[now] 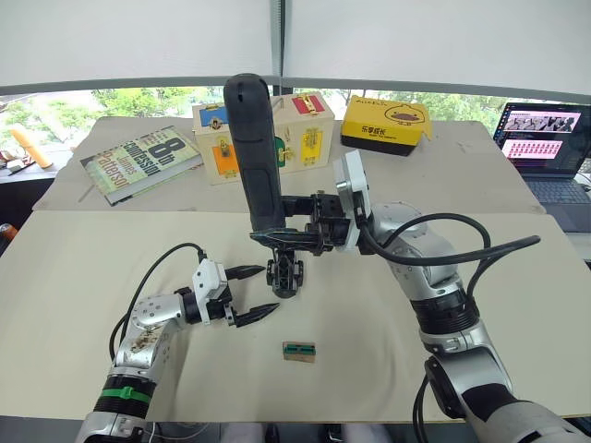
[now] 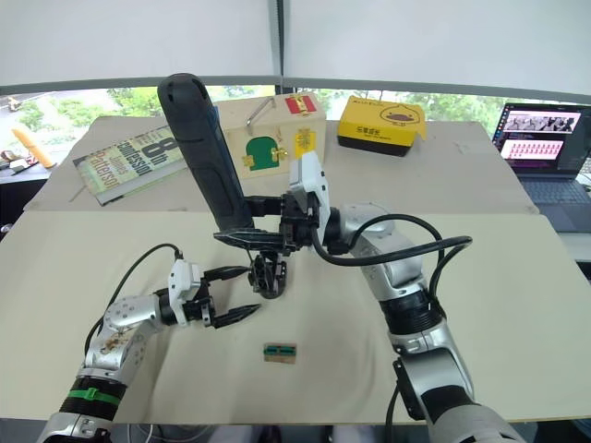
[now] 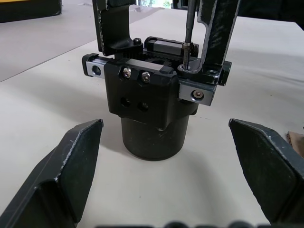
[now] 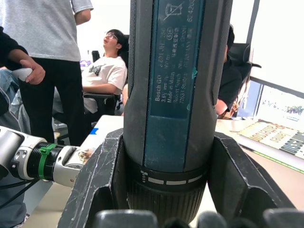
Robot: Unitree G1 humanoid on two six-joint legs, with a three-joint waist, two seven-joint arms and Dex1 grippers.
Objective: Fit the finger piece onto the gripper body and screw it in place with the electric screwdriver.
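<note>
Left wrist view: a thin metal bit meets a screw atop the small black blocky gripper body (image 3: 152,107), standing mid-surface between the left gripper's (image 1: 251,293) released jaws. The right gripper (image 1: 294,231) clenches the thick blue-black electric screwdriver (image 1: 256,152), best kept plumb. Whether the bit is seated stays unclear.

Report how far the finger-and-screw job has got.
Done: a finger piece already stands on the gripper body on the table.
In hand: the right gripper is shut on the electric screwdriver, held upright, its bit down on a screw at the finger's mount.
Left: finish driving the screw. The left gripper is open beside the body, not touching it.
</note>
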